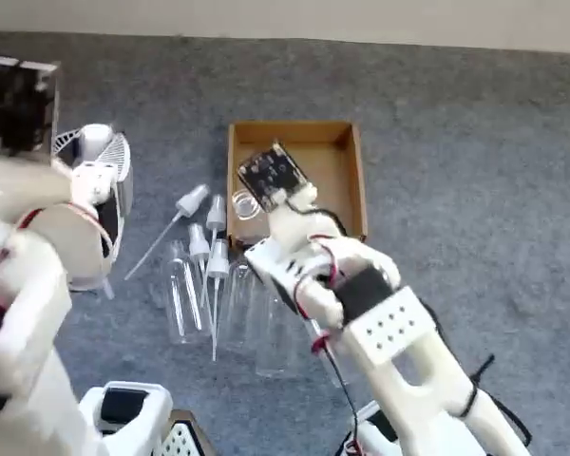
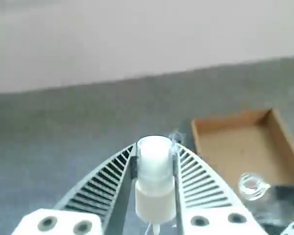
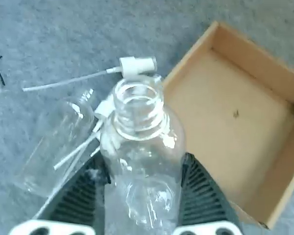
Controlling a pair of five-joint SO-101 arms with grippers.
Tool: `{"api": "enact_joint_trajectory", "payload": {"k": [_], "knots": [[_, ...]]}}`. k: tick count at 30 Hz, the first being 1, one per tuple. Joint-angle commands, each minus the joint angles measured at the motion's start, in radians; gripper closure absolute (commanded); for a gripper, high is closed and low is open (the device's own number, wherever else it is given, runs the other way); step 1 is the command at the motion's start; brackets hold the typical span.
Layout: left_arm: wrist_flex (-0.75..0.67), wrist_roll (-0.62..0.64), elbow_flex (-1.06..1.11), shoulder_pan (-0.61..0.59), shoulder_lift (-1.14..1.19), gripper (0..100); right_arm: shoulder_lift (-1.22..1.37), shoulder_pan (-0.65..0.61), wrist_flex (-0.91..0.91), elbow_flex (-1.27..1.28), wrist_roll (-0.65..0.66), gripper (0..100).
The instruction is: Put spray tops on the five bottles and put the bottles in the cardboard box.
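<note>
My left gripper (image 2: 154, 183) is shut on a white spray top (image 2: 154, 176), its thin tube hanging below; in the high view this spray top (image 1: 96, 140) is raised at the left, well away from the box. My right gripper (image 3: 139, 181) is shut on a clear bottle (image 3: 139, 147) with an open threaded neck. From above, the bottle's mouth (image 1: 244, 203) hangs over the left wall of the cardboard box (image 1: 337, 176). Loose spray tops (image 1: 209, 237) and clear bottles (image 1: 182, 290) lie on the grey carpet left of the box.
A spray top (image 3: 132, 66) with a long tube lies beside the box (image 3: 245, 122), and a lying bottle (image 3: 56, 144) is near it. A dark object (image 1: 17, 100) stands at the far left. Open carpet lies to the right of the box.
</note>
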Motion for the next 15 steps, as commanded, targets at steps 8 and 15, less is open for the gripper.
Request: {"api": "enact_joint_trajectory", "payload": {"k": [8,15], "knots": [[-0.327,0.158,0.004,0.331,-0.024,96,-0.545,-0.018,-0.254,0.452,-0.014,99.4],[-0.615,0.155,0.246,0.516,-0.027,96,-0.618,-0.016,-0.259,0.535,-0.103,99.4]]}}
